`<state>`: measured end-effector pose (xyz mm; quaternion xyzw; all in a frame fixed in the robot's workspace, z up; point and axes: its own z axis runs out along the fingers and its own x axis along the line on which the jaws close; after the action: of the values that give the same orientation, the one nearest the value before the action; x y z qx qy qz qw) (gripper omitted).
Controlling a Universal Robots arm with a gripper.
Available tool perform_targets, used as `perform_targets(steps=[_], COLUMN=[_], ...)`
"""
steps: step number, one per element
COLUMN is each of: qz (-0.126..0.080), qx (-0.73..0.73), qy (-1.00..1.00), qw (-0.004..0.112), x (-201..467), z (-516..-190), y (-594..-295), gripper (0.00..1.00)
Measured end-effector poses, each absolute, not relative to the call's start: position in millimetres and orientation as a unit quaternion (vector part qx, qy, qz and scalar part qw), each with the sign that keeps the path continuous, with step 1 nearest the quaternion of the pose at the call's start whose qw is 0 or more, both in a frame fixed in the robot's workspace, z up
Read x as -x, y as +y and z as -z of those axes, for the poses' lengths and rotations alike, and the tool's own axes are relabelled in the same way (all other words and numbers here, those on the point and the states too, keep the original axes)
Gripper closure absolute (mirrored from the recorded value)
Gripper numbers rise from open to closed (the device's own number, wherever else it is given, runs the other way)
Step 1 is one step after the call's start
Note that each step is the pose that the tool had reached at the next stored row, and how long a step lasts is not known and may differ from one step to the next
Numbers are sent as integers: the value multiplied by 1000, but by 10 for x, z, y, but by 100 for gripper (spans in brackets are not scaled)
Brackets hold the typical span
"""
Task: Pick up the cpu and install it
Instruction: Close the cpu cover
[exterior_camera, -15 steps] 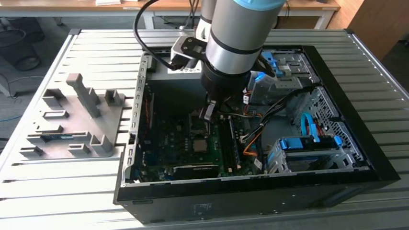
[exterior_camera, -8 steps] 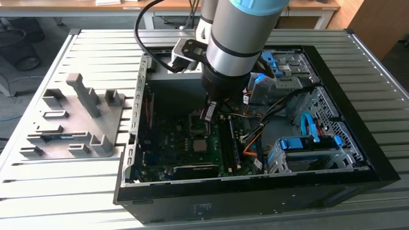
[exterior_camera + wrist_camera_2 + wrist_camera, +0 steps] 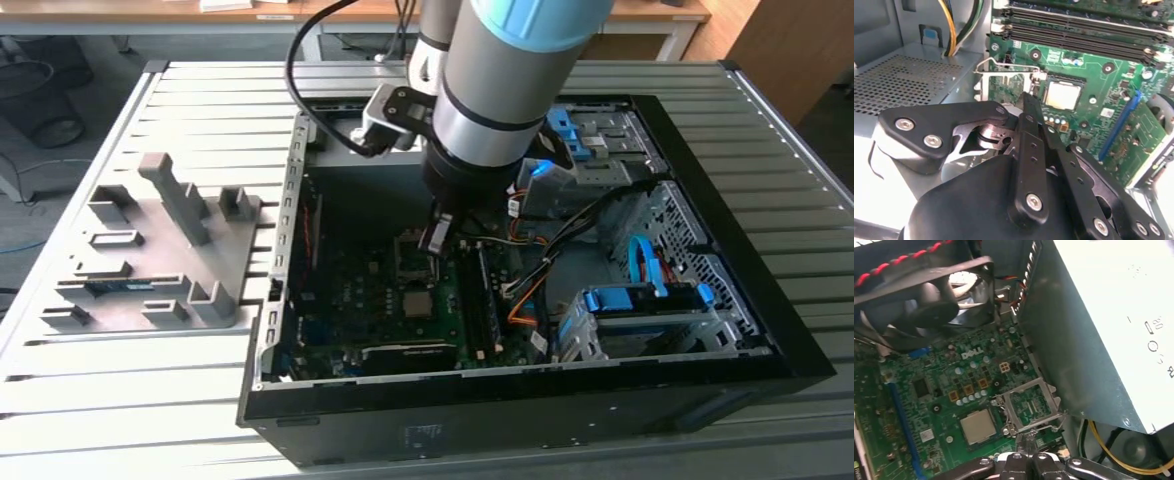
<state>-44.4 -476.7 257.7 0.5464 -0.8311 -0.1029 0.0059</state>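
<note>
The cpu (image 3: 977, 426), a small square chip with a dull silver top, lies flat in its socket on the green motherboard (image 3: 929, 390); it also shows in the second wrist view (image 3: 1063, 95) and the exterior view (image 3: 418, 303). Beside it the socket's metal frame (image 3: 1029, 407) stands flipped open, with its thin wire lever (image 3: 1004, 62) raised. My gripper (image 3: 1028, 102) hangs just above the open frame, next to the cpu and apart from it. Its black fingers are pressed together with nothing between them. In the first wrist view the gripper (image 3: 1026, 442) tip sits at the frame's edge.
I am inside an open computer case (image 3: 747, 300). A grey power supply box (image 3: 1094, 330) stands close beside the socket and a black fan (image 3: 929, 295) beyond it. Memory slots (image 3: 1079, 35), cables (image 3: 587, 215) and a blue drive cage (image 3: 641, 300) crowd the case. A grey parts stand (image 3: 160, 250) sits outside.
</note>
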Motion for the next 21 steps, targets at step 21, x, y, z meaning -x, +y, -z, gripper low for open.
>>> perform_targets(steps=[21], qz=[114], qx=[-537], qy=[-836], qw=[-1], x=[324], z=[-2325], y=[-4544], gripper=[90])
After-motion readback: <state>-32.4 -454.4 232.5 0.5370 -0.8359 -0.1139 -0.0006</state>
